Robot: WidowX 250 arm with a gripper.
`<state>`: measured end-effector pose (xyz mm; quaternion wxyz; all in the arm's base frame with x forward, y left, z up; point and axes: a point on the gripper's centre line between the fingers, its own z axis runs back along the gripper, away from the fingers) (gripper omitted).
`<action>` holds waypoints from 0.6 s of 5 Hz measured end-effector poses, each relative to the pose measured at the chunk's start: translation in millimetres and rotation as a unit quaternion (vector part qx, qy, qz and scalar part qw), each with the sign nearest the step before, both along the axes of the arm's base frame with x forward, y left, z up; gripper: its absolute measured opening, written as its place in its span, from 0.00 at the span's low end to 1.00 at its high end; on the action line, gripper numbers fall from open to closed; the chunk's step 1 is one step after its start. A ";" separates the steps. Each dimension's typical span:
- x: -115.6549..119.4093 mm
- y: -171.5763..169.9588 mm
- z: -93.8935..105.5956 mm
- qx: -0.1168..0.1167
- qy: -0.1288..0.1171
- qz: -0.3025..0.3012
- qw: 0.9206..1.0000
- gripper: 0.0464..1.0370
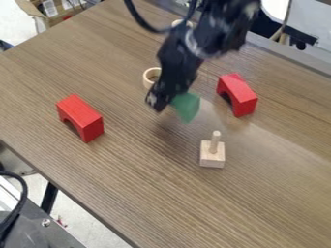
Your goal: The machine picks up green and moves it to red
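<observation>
Tabletop (123, 189) — red arches (80, 112) apart, pegged block (212, 159), ring (147, 77), green piece (188, 107) in gripper (168, 102)

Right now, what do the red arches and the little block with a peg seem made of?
The red arch blocks look like painted wood, evenly coloured, perhaps plastic. The pegged block looks like bare wood, pale tan.

Cardboard box (27, 7): 2 white labels (50, 7) on it (upper left, at the view's edge), with marks too small to read.
Tabletop (129, 189) and what stands on it: no text, number or sign that can be read.
</observation>
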<state>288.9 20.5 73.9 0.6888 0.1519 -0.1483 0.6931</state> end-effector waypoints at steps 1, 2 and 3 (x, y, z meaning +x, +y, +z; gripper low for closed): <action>9.6 -3.6 26.9 0.002 -0.016 -0.020 1.000 0.57; 26.5 -13.0 47.1 0.021 -0.031 -0.074 0.997 0.57; 46.9 -25.6 47.9 0.056 -0.038 -0.137 0.988 0.57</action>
